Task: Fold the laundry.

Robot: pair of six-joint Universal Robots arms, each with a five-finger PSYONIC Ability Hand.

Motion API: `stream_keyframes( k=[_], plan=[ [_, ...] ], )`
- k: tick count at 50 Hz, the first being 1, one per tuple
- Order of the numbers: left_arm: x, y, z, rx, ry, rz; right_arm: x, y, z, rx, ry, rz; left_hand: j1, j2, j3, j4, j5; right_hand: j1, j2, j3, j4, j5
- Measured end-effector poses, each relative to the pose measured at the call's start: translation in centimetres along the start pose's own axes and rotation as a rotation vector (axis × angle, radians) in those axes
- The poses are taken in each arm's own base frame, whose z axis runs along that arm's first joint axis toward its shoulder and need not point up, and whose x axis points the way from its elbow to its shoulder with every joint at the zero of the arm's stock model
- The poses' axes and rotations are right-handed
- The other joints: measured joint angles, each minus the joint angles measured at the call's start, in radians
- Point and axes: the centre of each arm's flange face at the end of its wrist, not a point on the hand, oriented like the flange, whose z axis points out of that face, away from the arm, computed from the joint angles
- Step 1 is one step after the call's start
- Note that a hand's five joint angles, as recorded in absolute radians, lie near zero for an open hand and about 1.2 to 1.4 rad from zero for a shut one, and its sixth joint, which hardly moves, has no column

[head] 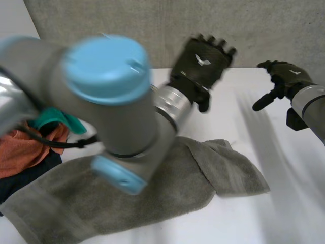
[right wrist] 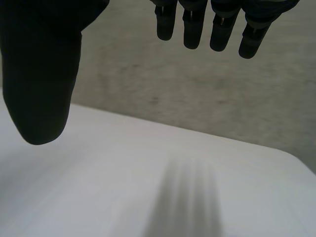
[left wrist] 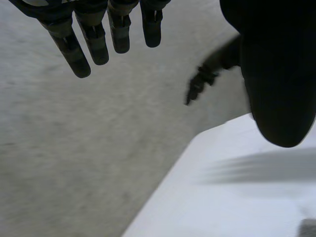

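Between grasps, to judge by both hands. Left hand (head: 203, 63) raised high over the far side of the table (head: 289, 203), fingers (left wrist: 94, 44) straight and spread, thumb out, holding nothing. Right hand (head: 282, 79) likewise up in the air, off to the right, fingers (right wrist: 192, 29) straight, thumb well apart, also empty. Both well clear of the cloth.

Toward the near side of the table: a grey towel (head: 142, 193), spread wide, its right end rumpled and turned over on itself. Not a tidy fold, seemingly. At the left edge, touching or just beside the towel's left end: a pile (head: 23, 150) of orange, teal and dark clothes, apparently waiting for a turn.

Probably the very start of the towel's fold, or a reset ahead of it. Next: bring both hands down to the towel, one to each end of a long edge, pinch the corners between fingers and thumb, then lift and carry them over to the opposite edge. Worth smoothing the turned-over right end first, to keep the halves from meeting askew. Also worth minding the left arm (head: 101, 101), crossing in front of the towel's middle in the head view and so hiding part of it.
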Motion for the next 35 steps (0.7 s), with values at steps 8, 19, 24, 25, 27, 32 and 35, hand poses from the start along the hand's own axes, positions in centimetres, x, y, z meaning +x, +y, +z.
stream_keyframes(
  k=[8, 19, 24, 25, 27, 32, 35],
  plan=[
    [-6.0, -1.4, -6.3, -0.092, -0.154, -0.015, -4.0, 0.8, -2.8, -0.131, -0.221, -0.270, 0.000, -0.001, 0.000, 0.000, 0.000, 0.000, 0.000, 0.000, 0.000, 0.000],
    [-8.3, 7.0, -15.8, -0.489, -0.247, -0.139, -7.0, 6.1, -7.3, -0.355, -0.415, -0.591, 0.092, 0.064, 0.056, 0.074, 0.057, 0.001, 0.003, 0.003, 0.002, 0.002],
    [-8.8, 10.7, -18.2, -0.608, -0.283, -0.199, -7.7, 8.0, -7.4, -0.313, -0.437, -0.595, 0.096, 0.073, 0.064, 0.084, 0.067, 0.002, 0.003, 0.003, 0.002, 0.002],
    [-9.0, 11.4, -18.4, -0.624, -0.294, -0.209, -7.9, 8.4, -7.3, -0.299, -0.441, -0.591, 0.097, 0.073, 0.064, 0.084, 0.067, 0.004, 0.003, 0.004, 0.002, 0.004],
    [-9.7, 13.0, -18.8, -0.649, -0.322, -0.225, -8.4, 9.2, -7.1, -0.265, -0.446, -0.583, 0.097, 0.073, 0.064, 0.084, 0.067, 0.004, 0.026, 0.027, 0.025, 0.022],
    [-11.4, 16.0, -19.0, -0.691, -0.382, -0.226, -9.4, 10.5, -6.5, -0.217, -0.454, -0.564, 0.097, 0.073, 0.064, 0.084, 0.067, 0.090, 0.119, 0.125, 0.115, 0.109],
    [-12.3, 17.6, -19.1, -0.727, -0.400, -0.212, -9.7, 11.0, -6.0, -0.205, -0.453, -0.549, 0.097, 0.073, 0.064, 0.084, 0.067, 0.181, 0.188, 0.200, 0.196, 0.191]
  ],
)
